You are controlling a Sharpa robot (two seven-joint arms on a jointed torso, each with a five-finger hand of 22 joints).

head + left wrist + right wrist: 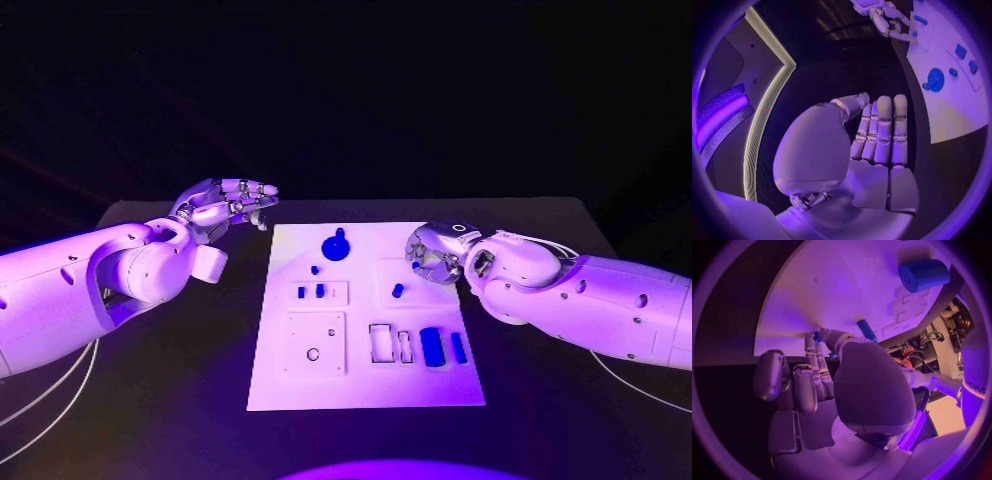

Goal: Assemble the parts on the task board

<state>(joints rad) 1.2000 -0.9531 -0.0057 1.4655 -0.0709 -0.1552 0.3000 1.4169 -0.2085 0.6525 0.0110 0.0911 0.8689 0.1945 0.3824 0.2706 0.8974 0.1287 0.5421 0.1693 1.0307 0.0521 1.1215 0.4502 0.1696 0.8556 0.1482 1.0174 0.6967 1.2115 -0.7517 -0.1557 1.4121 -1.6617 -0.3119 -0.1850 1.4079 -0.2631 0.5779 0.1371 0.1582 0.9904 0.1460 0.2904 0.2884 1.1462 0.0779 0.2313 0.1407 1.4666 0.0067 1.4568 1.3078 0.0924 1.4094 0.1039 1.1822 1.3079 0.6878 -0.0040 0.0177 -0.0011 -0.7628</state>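
My right hand (826,385) hovers over the task board's far right corner, fingers (811,357) loosely curled, empty, a small blue peg (866,330) just beyond them. My left hand (227,206) waits, fingers straight, off-board. Reaching carelessly could knock the peg away.

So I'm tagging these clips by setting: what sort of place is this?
Probably a robotics lab or demo cell: a black table carrying a white task board of small blue parts, under staged coloured light.
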